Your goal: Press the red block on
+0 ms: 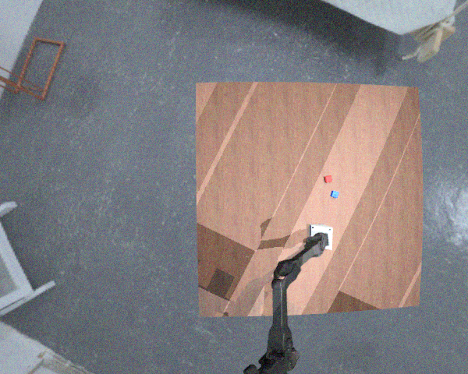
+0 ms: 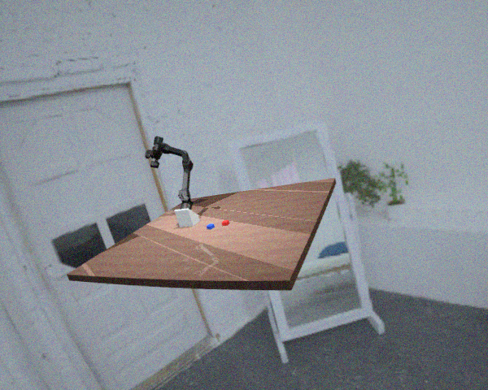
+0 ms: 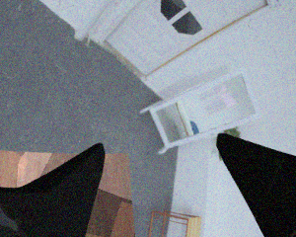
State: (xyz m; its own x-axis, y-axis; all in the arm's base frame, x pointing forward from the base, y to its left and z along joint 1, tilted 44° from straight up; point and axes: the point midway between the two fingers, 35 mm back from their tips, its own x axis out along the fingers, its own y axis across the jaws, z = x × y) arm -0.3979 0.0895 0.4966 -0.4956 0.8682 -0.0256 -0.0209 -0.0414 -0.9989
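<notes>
Red block (image 1: 327,178) (image 2: 225,223) on wooden table (image 1: 266,140) (image 2: 236,252) (image 3: 115,173), top view: far side of blue block (image 1: 335,194) (image 2: 211,226), slightly left, small gap between. Gripper (image 1: 270,363) (image 2: 152,158) (image 3: 162,145) raised over table; fingers spread wide, nothing held. Red block lies far and right of fingers, well apart; only arm must move forward over table and descend. Long axis unclear, block looks roughly square, view grainy. No readable brands, labels or writing.
</notes>
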